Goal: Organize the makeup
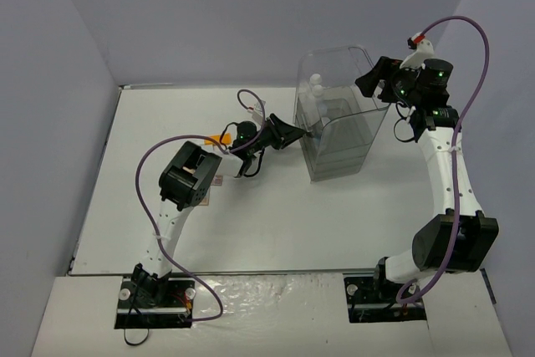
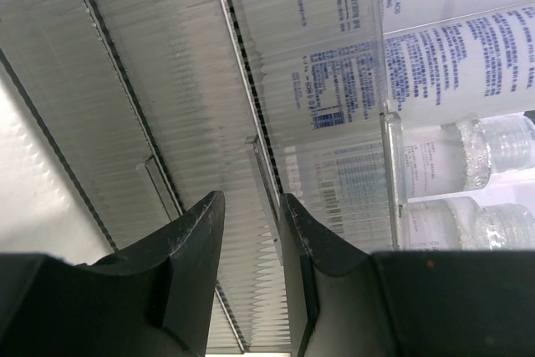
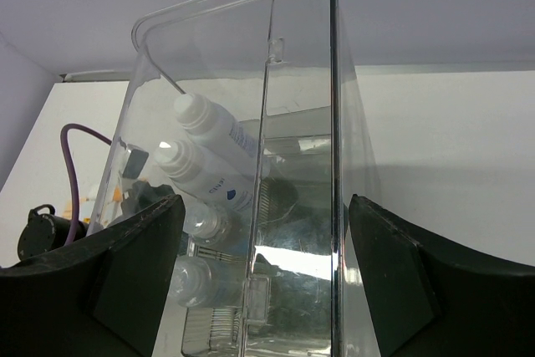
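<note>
The left pincer [image 2: 252,198] is nearly closed round a drawer handle [image 2: 263,165] on the clear case [image 1: 334,135], likely to pull it. I cannot tell if it pinches. The right pincer [image 3: 266,200] is wide open and empty, near the case's far right corner. White bottles [image 3: 209,131] sit inside. An orange flat case [image 1: 219,137] lies left on the bench [image 1: 276,223].

left gripper [image 2: 251,215]: black fingers a narrow gap apart, tips close to a ribbed drawer front
drawer tab [image 2: 266,169]: small, clear, lower end at the right finger; whether it is pinched cannot be told
clear case [image 2: 167,81]: stacked ribbed drawers
white bottles [image 2: 468,48]: blue print, behind the clear wall
clear ridged caps [image 2: 493,148]: below them
</note>
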`<state>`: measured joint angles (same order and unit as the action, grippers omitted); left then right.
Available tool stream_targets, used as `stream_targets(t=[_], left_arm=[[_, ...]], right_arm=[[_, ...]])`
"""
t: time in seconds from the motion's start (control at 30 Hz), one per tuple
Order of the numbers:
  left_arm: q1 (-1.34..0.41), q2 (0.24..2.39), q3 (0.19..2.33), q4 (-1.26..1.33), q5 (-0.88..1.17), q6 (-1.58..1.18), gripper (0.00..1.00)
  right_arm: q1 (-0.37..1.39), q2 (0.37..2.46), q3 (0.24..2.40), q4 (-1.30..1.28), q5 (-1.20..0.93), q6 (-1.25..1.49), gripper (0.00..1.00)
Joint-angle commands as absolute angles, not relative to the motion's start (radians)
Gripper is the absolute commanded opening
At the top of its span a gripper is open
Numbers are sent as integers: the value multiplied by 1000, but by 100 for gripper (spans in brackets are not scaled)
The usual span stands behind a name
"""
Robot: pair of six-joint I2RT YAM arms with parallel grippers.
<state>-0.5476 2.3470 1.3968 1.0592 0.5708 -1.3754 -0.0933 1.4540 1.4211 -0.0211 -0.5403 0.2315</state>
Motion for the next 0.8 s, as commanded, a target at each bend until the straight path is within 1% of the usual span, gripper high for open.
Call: stream_targets(t=[0.0,0.1,0.23,0.43,0.5,0.63,0.77], left_arm=[[-563,2314,1483,1153,577,-1386,28],[-563,2317,1487,1161,576,-1394,25],[-566,2322,1496,1175,574,-1409,25],[-569,2324,1505,1172,577,-1410,21],[-571,2324,1505,1171,577,-1411,19],[-574,2323,1498,1172,578,-1411,8],[-573,2320,1486,1175,576,-1411,0]], right_arm=[[-86,1463,1403,32,-607,238,76],[-86,1463,1401,34,-611,234,76],[-86,1463,1401,34,-611,232,76],[-87,1468,1402,37,-619,233,69],[-87,1466,1402,37,-622,231,67],[-86,1466,1401,36,-627,229,66],[-87,1466,1400,38,-633,224,65]])
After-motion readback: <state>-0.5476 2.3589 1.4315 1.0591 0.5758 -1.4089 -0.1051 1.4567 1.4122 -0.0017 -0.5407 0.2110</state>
